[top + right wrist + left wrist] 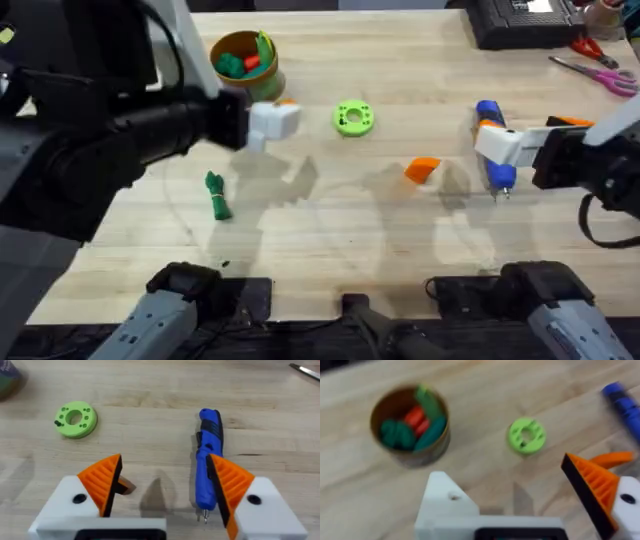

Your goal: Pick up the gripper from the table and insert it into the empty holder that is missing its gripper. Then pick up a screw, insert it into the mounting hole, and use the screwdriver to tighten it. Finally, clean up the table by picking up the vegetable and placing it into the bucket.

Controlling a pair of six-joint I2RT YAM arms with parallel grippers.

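The orange gripper piece (422, 170) lies on the table mid-right. My left gripper (270, 120) (502, 470) hovers open near the bucket; one finger is the bare white holder (440, 497), the other carries an orange ribbed pad (592, 485). The blue screwdriver (490, 120) (210, 455) lies under my open right gripper (497, 145) (165, 485), just beside one orange-padded finger (232, 482). The dark green vegetable (217, 195) lies apart at the left. The bucket (240, 62) (410, 425) stands at the back left with toy pieces inside. I cannot make out a screw for certain.
A lime green disc (352, 118) (526, 435) (75, 420) with holes sits between the grippers, a small dark bit on its edge. Scissors (600, 70) and a black device (520, 22) occupy the back right corner.
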